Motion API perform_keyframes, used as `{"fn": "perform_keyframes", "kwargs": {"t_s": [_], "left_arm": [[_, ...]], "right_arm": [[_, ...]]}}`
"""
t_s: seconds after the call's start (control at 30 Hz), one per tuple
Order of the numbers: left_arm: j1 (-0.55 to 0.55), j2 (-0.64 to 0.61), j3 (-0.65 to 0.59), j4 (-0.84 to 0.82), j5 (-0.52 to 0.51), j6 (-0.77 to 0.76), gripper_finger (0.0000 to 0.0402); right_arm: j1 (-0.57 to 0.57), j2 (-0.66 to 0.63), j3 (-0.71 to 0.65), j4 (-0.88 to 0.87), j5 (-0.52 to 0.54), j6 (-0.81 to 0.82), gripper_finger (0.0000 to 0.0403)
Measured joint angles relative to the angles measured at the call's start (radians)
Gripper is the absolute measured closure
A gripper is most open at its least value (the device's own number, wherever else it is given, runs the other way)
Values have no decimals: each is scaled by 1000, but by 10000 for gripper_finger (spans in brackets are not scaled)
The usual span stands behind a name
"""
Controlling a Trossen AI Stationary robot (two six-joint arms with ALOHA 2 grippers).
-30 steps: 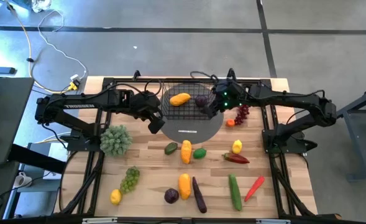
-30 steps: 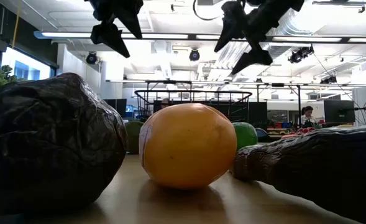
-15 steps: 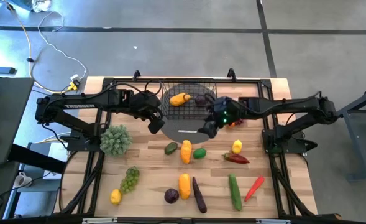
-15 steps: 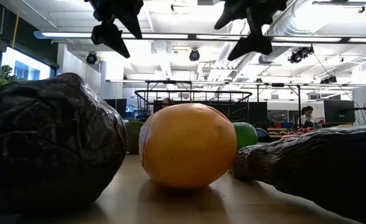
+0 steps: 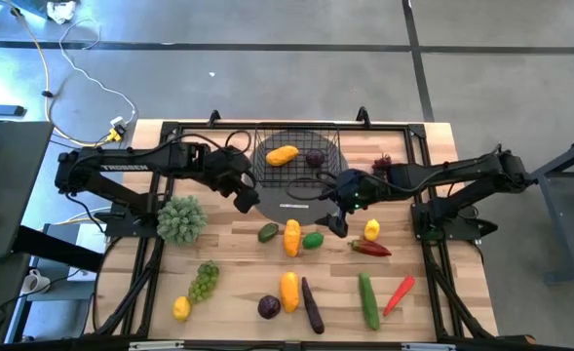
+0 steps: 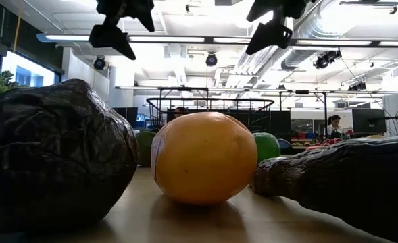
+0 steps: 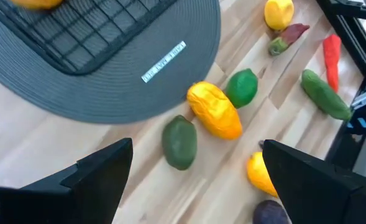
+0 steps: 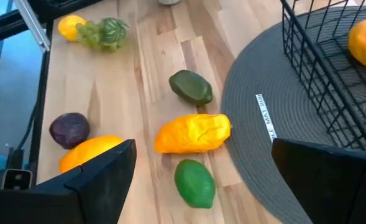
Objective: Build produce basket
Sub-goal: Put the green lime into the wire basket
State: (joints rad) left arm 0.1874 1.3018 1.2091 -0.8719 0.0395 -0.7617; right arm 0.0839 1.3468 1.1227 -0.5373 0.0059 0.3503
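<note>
The black wire basket (image 5: pixel 296 152) stands on a round grey disc (image 5: pixel 301 193) at the table's far middle. An orange-yellow piece (image 5: pixel 283 155) and a purple piece (image 5: pixel 315 159) lie in it. The rest of the produce lies loose on the wood: an avocado (image 7: pixel 179 143), a yellow-orange piece (image 8: pixel 192 133), a lime (image 8: pixel 194 183), a lemon (image 5: pixel 371 230) and others. My left gripper (image 5: pixel 243 198) hangs open over the disc's left rim. My right gripper (image 5: pixel 335 220) hangs open above the table, between the disc's near right rim and the lemon. Both are open and hold nothing.
A leafy green bunch (image 5: pixel 181 219) sits at the left and green grapes (image 5: pixel 205 281) nearer the front. A red pepper (image 5: pixel 369 249), cucumber (image 5: pixel 367 300), red chili (image 5: pixel 399 294), aubergine (image 5: pixel 312 305) and orange piece (image 5: pixel 288 291) fill the near half. Dark grapes (image 5: pixel 382 166) lie beside the basket's right.
My right gripper has swung from over the basket's right side toward the table's near edge, off the basket and over the wood near the lime and lemon, rolling as it went. My left gripper has stayed in place and rolled slightly. The produce has not moved.
</note>
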Motion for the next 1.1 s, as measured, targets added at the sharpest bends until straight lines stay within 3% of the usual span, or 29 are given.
{"fn": "perform_keyframes", "kwargs": {"t_s": [0.33, 0.57, 1.1], "left_arm": [[-109, 0, 0, -27, -76, -130, 52], [-151, 0, 0, -174, -181, -233, 52], [-193, 1, 0, -209, -170, -167, 52]], "right_arm": [[72, 90, 0, -5, 2, -198, 45], [112, 197, 0, 2, 2, -253, 45], [133, 432, 0, 44, 60, -308, 45]]}}
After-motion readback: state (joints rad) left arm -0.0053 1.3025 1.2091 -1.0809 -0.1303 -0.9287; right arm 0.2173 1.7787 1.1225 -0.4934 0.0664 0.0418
